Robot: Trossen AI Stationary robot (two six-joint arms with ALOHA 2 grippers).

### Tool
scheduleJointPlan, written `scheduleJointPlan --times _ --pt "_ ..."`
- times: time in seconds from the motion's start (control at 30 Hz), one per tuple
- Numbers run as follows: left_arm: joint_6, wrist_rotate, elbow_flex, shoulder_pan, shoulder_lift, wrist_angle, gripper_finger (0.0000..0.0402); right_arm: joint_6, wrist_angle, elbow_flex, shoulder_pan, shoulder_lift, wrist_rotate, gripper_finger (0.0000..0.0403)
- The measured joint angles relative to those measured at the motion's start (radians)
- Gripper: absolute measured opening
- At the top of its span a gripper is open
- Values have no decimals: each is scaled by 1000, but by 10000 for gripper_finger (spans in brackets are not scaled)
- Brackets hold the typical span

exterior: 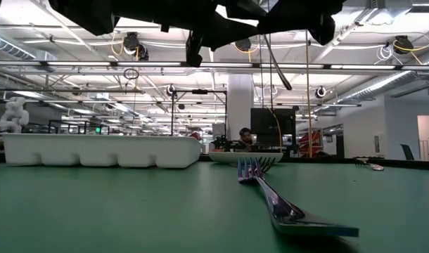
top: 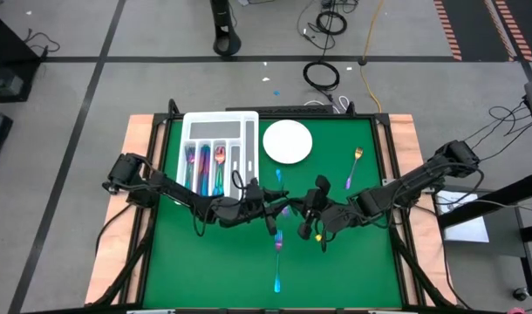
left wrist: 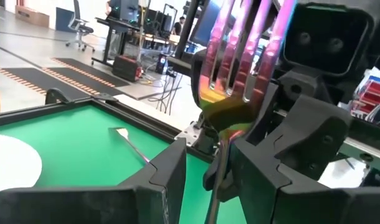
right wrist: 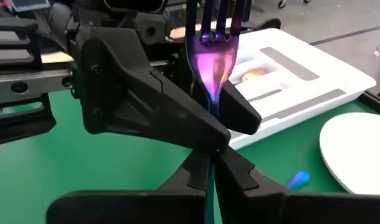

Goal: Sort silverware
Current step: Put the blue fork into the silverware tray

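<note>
Now, step: a handover in mid-air over the middle of the mat, by my read, heading for the tray on the left.
Tray (top: 189, 131): far left of the mat; several slots already hold silverware.
Left gripper (left wrist: 210, 177): fingers apart, straddling the fork's handle with a gap showing on one side. I don't see it pinching.
Fork (right wrist: 213, 62): upright, tines up, glowing pink and gold, standing between the two grippers.
Right gripper (right wrist: 210, 177): fingers pressed together on the handle, carrying the fork.
Next move: the left fingers should close squarely on the thin handle before the right ones let go. Then comes a swing left to the fork slot.
Risk: the handle is slim and slick, so an off-centre pinch could let it twist or drop.
Plate (top: 288, 141): just right of the tray, bare, and beside the likely path rather than in it.
Loose pieces: a second fork (top: 279, 240) lies on the mat under the grippers. A blue piece (top: 276, 281) lies nearer the plate.
Far right: a third fork (top: 354, 167) lies well apart from the rest, waiting.
In the way: nothing between the grippers and the tray that I can see.
</note>
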Motion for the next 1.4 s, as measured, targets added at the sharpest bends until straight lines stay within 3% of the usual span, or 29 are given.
scheduleJointPlan --times 0.3,0.4,0.57,0.8,1.1,1.4 --pt "1 -39 0 0 0 -4 121 -9 48 -1 -13 37 28 0" --pt "1 -46 0 1 0 -8 94 -11 57 -1 -18 42 44 0" --pt "19 -48 0 0 0 -24 13 -20 57 -1 -24 43 53 15" --pt "55 -53 0 0 -30 -79 5 -48 73 -1 -24 42 52 40" --pt "61 -51 0 2 -219 -414 2 -104 76 1 13 -20 46 63" --pt "-101 85 0 54 -510 -983 1 -118 40 1 75 -70 51 64"
